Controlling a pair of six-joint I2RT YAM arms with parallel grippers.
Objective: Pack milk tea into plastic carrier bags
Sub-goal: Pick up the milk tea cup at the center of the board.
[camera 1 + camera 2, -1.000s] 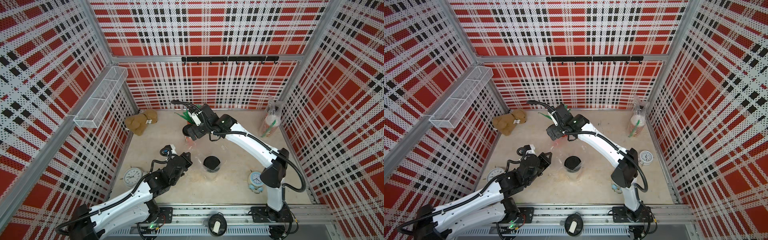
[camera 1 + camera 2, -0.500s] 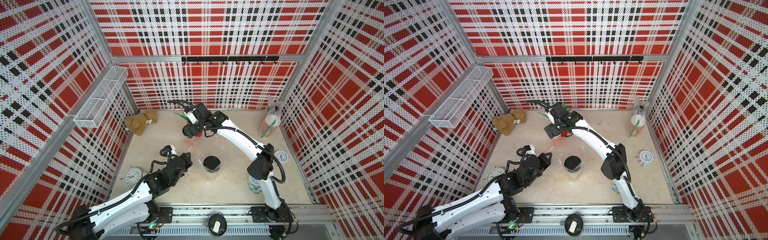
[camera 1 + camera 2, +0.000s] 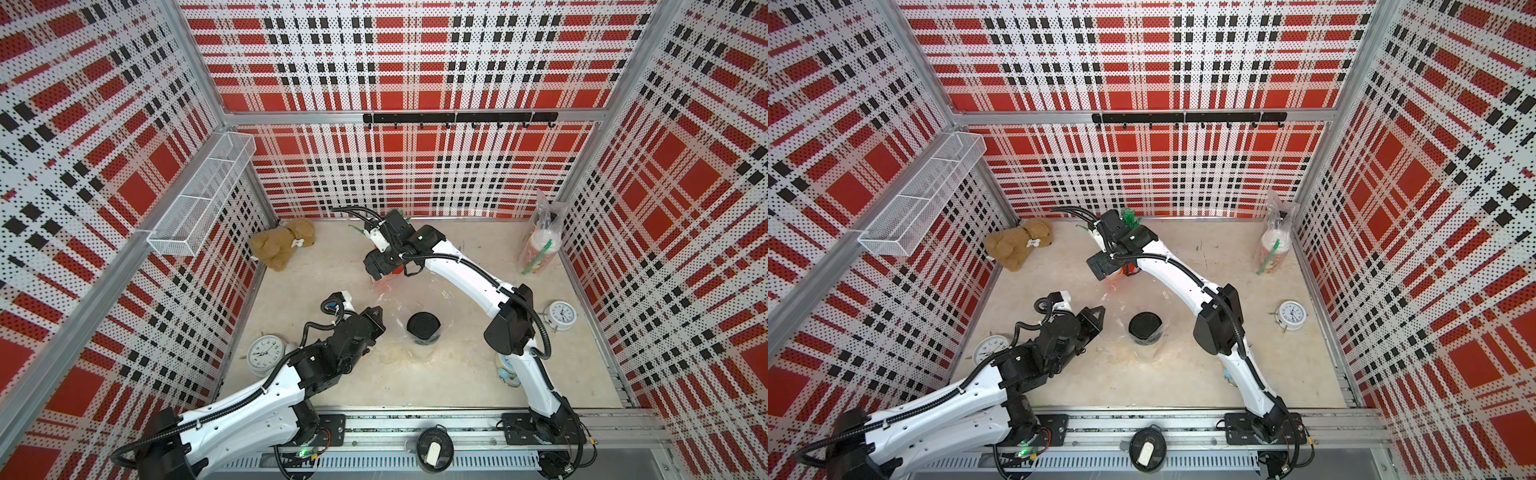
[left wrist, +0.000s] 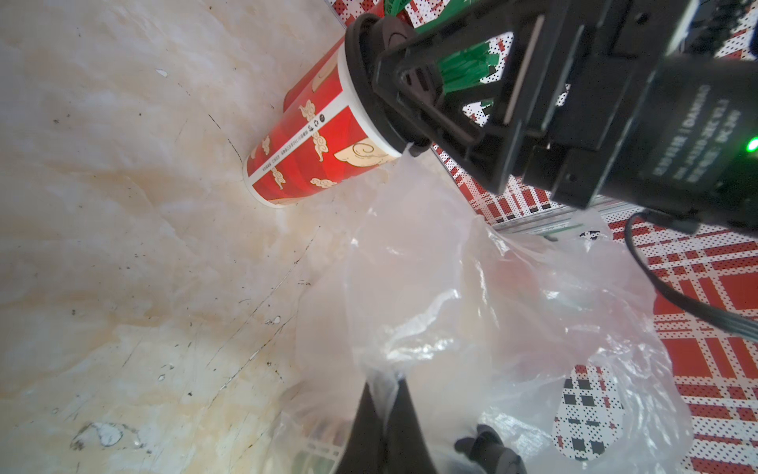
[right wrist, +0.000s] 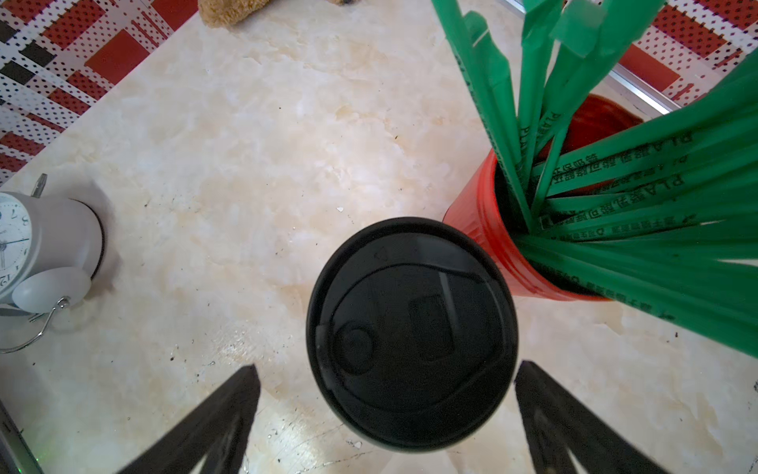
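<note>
Table (image 3: pixel 457 374) middle: clear bag (image 4: pixel 471 287) is floppy, slippery film, left claw (image 4: pixel 387 394) pinched shut on its edge, one black-lid cup (image 3: pixel 423 326) already inside. Loose cup (image 5: pixel 410 328) at its 11 o'clock looks light and crushable; right claw (image 5: pixel 385 367) gapes wide either side of the lid, so I'd grip below the rim. Straw tub (image 5: pixel 484 230) just beside, easy to bump.

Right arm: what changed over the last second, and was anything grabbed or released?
The right arm's elbow swung inward toward the table's middle, uncovering the white alarm clock. The right pincer, open, edged slightly over the black-lidded milk tea cup, gripping nothing. Unchanged: the left pincer shut on the carrier bag, and the bagged cup.
</note>
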